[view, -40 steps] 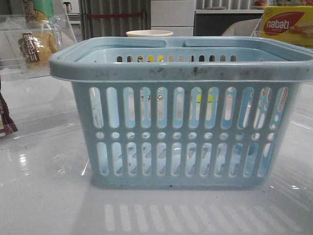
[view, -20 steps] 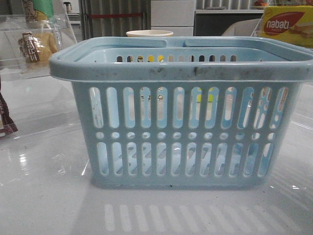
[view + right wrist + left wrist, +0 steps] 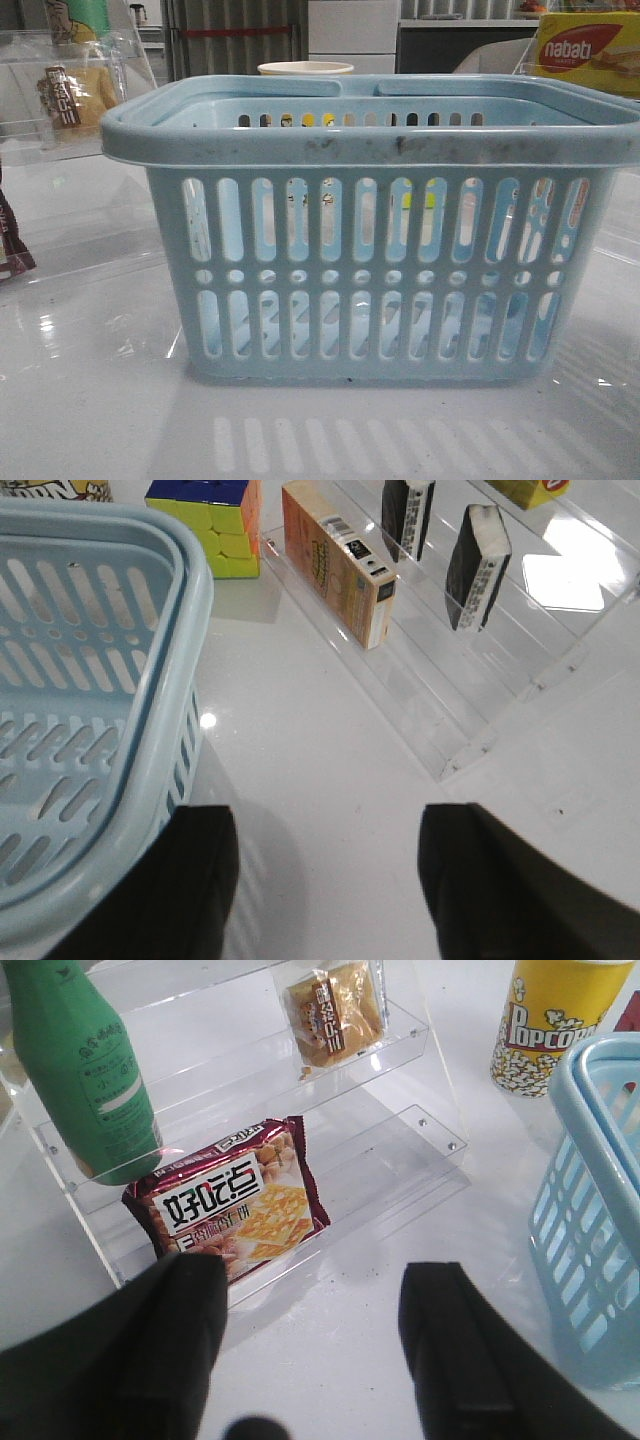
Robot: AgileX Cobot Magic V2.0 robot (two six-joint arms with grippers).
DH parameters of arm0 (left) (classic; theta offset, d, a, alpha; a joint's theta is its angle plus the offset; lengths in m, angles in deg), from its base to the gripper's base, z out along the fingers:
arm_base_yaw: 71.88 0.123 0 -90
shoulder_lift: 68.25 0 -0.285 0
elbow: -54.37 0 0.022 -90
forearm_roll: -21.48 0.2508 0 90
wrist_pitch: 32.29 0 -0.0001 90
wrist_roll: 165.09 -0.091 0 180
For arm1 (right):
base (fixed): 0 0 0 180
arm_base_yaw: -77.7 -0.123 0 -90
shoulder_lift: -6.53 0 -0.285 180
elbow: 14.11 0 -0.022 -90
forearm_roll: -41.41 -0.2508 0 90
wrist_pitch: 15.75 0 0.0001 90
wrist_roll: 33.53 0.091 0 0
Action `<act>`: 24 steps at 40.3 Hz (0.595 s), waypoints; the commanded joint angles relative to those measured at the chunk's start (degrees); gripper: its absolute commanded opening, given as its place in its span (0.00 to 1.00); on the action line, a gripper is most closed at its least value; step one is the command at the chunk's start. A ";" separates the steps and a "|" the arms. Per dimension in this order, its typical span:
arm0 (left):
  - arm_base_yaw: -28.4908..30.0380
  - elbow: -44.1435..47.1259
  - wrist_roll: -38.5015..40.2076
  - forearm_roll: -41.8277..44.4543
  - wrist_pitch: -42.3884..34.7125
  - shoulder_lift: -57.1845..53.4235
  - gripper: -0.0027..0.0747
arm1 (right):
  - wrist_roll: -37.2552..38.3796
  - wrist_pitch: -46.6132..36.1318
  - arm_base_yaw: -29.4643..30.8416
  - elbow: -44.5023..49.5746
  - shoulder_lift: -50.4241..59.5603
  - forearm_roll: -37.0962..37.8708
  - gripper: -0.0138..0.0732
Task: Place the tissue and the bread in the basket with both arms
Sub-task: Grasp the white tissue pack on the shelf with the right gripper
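The left pincer (image 3: 315, 1350) stands wide apart with nothing between its black fingers (image 3: 170, 1350), hanging over the glossy white tabletop (image 3: 330, 1380). Just beyond it a maroon-brown cracker wrapper with white print (image 3: 228, 1200) leans on the lowest step of a clear acrylic stepped rack (image 3: 400, 1110); a green plastic bottle (image 3: 80, 1070) stands on the step behind it, and on a higher step sits the golden-yellow bread in a clear plastic wrapper with a brown-and-white label (image 3: 333, 1007). Off to the side of the rack a yellow popcorn cup (image 3: 550, 1020) stands near the large light-blue slotted plastic basket (image 3: 590, 1210). The right pincer (image 3: 325, 880) is likewise spread wide and holds nothing above bare tabletop, with the basket's thick rim just beside one finger. Beyond it a second clear stepped rack (image 3: 450, 710) carries an orange carton (image 3: 335, 560) on its lowest step and, one step up, two small near-black tissue packs (image 3: 478, 567) standing on edge, apart from each other. A multicoloured puzzle cube (image 3: 210, 520) rests on the tabletop between basket and rack. In the front view the basket fills the middle, with a yellow-and-red "nabati" box (image 3: 585, 50) behind.
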 commanded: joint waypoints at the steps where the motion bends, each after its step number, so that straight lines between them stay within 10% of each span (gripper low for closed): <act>1: -0.38 -1.55 0.39 -0.69 -3.97 0.47 0.62 | 0.00 -3.79 0.35 -6.18 -5.19 0.75 0.74; 24: -0.38 -1.55 0.39 -0.69 -3.97 0.47 0.62 | 0.00 2.74 11.77 -29.47 -33.61 1.39 0.74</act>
